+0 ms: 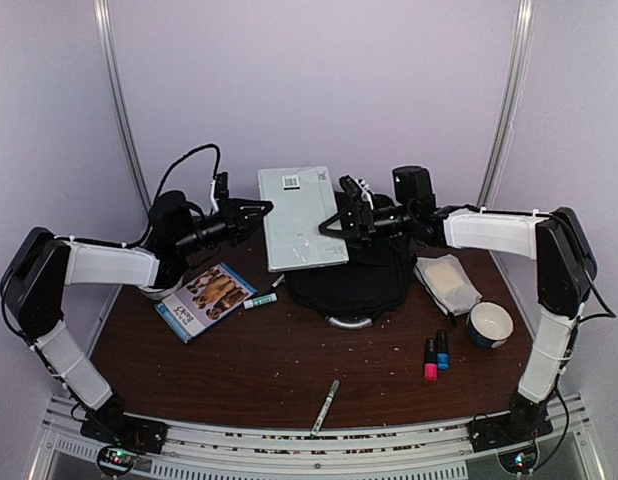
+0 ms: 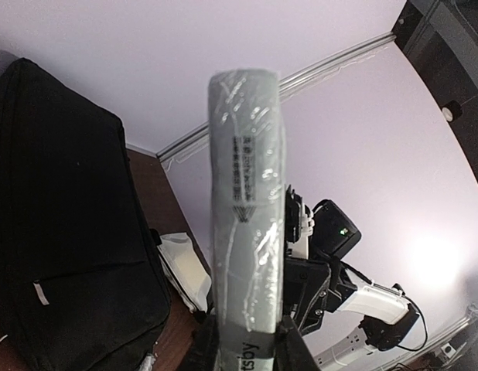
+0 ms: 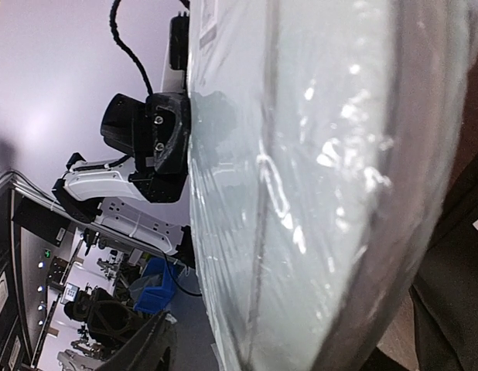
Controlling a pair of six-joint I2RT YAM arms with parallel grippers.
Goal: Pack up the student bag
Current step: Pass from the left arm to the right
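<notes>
**Operator:** Report the position of the student bag.

**Technician:** The student bag lies flat on the table, at the back and right of centre. Its grey loop handle points toward the arm bases. In the left wrist view, the bag fills the left side of the picture.

**Operator:** State of the left pincer?

**Technician:** The left pincer is clamped narrow on the left edge of a grey wrapped book. The left wrist view shows a finger on each side of the book. The book is held clear of the table, and its right part is over the bag. A barcode label sits near its far edge.

**Operator:** State of the right pincer?

**Technician:** The right pincer is at the right edge of the same book. In the right wrist view the shiny wrapping fills much of the picture and only one finger shows. I cannot tell whether the jaws are pressing on the book.

**Operator:** Other items on the table?

**Technician:**
- Left of the bag: a dog picture book, with a green-capped marker just beside it.
- Right of the bag: a pale wrapped packet and a bowl.
- Near the bowl: a pink bottle and a blue bottle, side by side.
- Near the front edge: a pen.
</notes>
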